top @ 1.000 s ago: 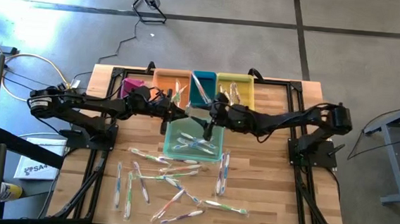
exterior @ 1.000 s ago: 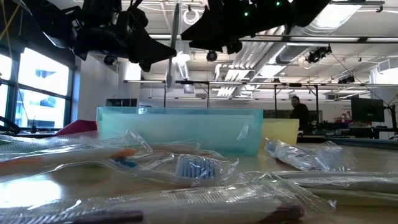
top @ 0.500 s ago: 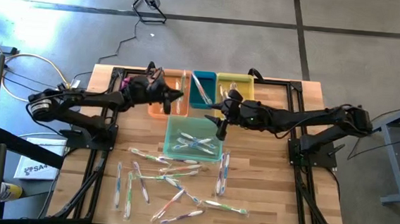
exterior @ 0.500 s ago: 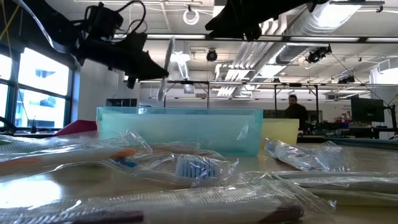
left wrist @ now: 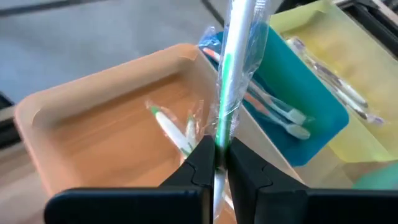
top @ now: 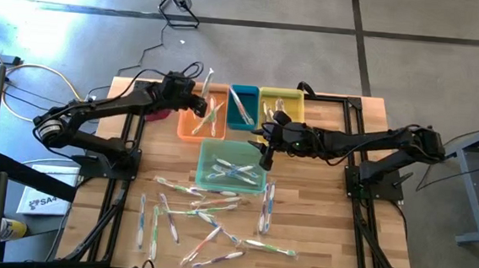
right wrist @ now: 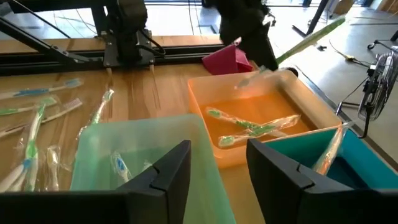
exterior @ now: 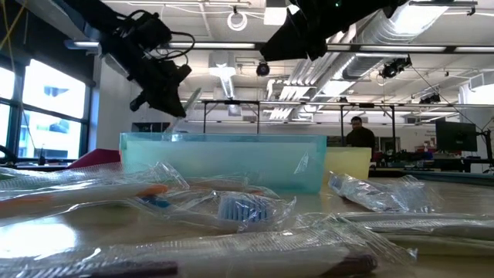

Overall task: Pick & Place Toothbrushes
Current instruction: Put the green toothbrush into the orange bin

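Note:
My left gripper (top: 195, 99) hovers over the orange bin (top: 191, 127), shut on a wrapped toothbrush with a green stripe (left wrist: 231, 74), which also shows in the right wrist view (right wrist: 309, 38). Two or three toothbrushes (right wrist: 249, 127) lie inside the orange bin. My right gripper (top: 265, 155) is open above the far right corner of the pale green bin (top: 207, 179), which holds a few toothbrushes (top: 230, 170). Several more wrapped toothbrushes (top: 208, 216) lie flat on the wood near the table's near edge. My left gripper pinches the wrapped toothbrush between its two fingertips, on the handle near one end (left wrist: 219, 144). The long remainder runs on past the fingertips, along the fingers, toward the far edge (top: 209, 69). The toothbrush is lifted clear above the orange bin, slanting upward.
A row of bins stands at the far edge: pink (top: 157, 105), orange, teal (top: 236, 90) and yellow (top: 283, 93), the teal and yellow ones holding toothbrushes. The pale green bin sits in front of them mid-table. Black frame rails (top: 116, 201) run along both table sides.
My left gripper has carried the toothbrush from above the pale green bin toward the table's far left, over the orange bin, and the toothbrush has swung round toward the far edge. My right gripper has stayed above the pale green bin and shifted slightly right.

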You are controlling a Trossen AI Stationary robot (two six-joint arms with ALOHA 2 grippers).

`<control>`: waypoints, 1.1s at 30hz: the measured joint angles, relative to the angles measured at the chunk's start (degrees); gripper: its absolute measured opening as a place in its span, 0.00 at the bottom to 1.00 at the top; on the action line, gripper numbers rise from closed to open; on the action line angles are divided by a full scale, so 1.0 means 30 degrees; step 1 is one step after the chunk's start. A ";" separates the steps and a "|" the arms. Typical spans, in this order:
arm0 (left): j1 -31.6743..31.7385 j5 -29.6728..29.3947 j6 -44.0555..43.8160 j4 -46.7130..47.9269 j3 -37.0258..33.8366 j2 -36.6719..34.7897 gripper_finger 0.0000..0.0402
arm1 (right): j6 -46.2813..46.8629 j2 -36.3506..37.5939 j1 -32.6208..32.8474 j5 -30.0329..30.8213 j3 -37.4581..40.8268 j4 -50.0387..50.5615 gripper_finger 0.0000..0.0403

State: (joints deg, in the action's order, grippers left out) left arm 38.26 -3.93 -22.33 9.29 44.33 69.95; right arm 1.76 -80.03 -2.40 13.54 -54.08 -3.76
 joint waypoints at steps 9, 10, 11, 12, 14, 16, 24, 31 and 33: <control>-0.0003 -0.1035 -0.2087 0.1752 0.0520 0.0437 0.05 | -0.0146 0.0000 -0.0005 0.0000 0.0000 0.0224 0.35; 0.0000 -0.1068 -0.2236 0.1844 0.0520 0.0643 0.05 | -0.0146 0.0000 -0.0005 -0.0006 0.0000 0.0250 0.35; -0.0007 -0.1087 -0.2391 0.1822 0.0520 0.0900 0.05 | -0.0146 0.0000 -0.0005 0.0000 0.0000 0.0317 0.35; -0.0007 -0.1090 -0.2609 0.1769 0.0520 0.1194 0.05 | -0.0153 0.0000 -0.0005 0.0000 0.0000 0.0396 0.35; -0.0007 -0.1084 -0.2870 0.1818 0.0520 0.1853 0.05 | -0.0153 -0.0007 -0.0005 0.0000 0.0000 0.0619 0.35; -0.0007 -0.1084 -0.3230 0.1807 0.0520 0.2596 0.06 | -0.0160 -0.0003 -0.0005 -0.0005 0.0005 0.0993 0.35; -0.0007 -0.1076 -0.4232 0.1395 0.0520 0.4496 0.06 | 0.0021 -0.0015 -0.0005 0.0000 0.0007 0.1774 0.35; -0.0007 -0.1016 -0.4657 0.1390 0.0527 0.5456 0.06 | 0.0036 -0.0020 -0.0005 0.0000 0.0007 0.1767 0.35; -0.0007 -0.1018 -0.4670 0.1390 0.0527 0.5693 0.07 | 0.0036 -0.0022 -0.0005 0.0000 0.0007 0.1767 0.35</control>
State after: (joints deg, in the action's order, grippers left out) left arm 38.24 -6.98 -36.34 13.46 45.91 87.03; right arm 1.87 -80.09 -2.42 13.54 -54.06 1.54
